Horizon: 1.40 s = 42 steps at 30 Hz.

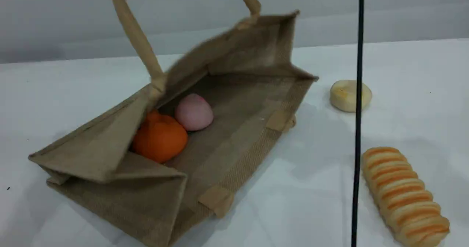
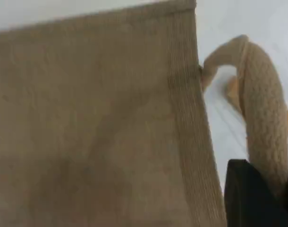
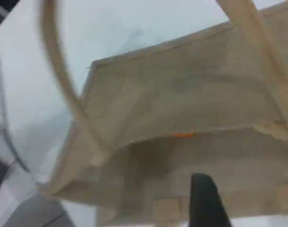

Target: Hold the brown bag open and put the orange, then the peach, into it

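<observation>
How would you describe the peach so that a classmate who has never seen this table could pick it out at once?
Find the big brown bag lying open on the white table. Two fruits sit inside it, touching. The peach is the smaller, pale pink one, farther back than the bright orange; the pale round pastry and striped bread roll lie outside the bag.

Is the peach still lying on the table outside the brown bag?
No, the peach lies inside the brown bag, right beside the orange.
</observation>
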Tool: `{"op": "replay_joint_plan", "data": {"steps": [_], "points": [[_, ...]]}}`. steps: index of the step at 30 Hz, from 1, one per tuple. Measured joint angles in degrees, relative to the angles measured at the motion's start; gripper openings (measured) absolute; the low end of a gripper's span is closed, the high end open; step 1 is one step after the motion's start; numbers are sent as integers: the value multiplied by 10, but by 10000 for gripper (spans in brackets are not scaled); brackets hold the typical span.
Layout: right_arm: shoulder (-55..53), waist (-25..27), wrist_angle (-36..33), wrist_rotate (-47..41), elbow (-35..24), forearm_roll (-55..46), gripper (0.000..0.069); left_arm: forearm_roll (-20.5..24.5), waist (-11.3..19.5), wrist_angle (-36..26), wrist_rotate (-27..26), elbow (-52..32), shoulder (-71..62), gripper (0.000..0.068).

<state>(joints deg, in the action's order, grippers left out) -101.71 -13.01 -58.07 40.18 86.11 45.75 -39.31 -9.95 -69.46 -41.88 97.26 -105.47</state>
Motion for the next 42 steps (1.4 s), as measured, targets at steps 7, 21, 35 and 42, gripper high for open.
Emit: {"op": "replay_joint_plan", "data": {"steps": [7,21,35,42], "points": [[86,0,-51,-53,0,-69,340,-1,-1,87,-28,-107,0,81],[327,0,-123,-208,0,-266,340,-80,-1,174,-119,-218,-1,153],[575,0,-120,-288,-102,-372,340,-38,-1,89,-111,-218,23,533],[702,0,-112,-313,-291,-397,340,26,-1,82,-56,-218,108,534]]}}
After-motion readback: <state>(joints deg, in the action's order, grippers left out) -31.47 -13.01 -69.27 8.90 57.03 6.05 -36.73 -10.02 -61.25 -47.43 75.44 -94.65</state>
